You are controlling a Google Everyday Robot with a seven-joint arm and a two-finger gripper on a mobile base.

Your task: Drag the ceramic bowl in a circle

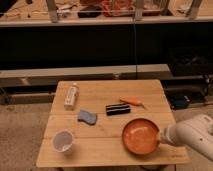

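The ceramic bowl [141, 136] is wide, shallow, round and orange, with a glossy inside. It sits on the wooden table [110, 95] near the front right corner. My gripper [161, 135] comes in from the right on a white arm [192, 134] and meets the bowl's right rim.
A small white cup [63, 140] stands at the front left. A blue sponge [87, 117], a black bar [118, 108], an orange carrot-like item [132, 101] and a white bottle [72, 96] lie on the table. Dark shelving runs behind it.
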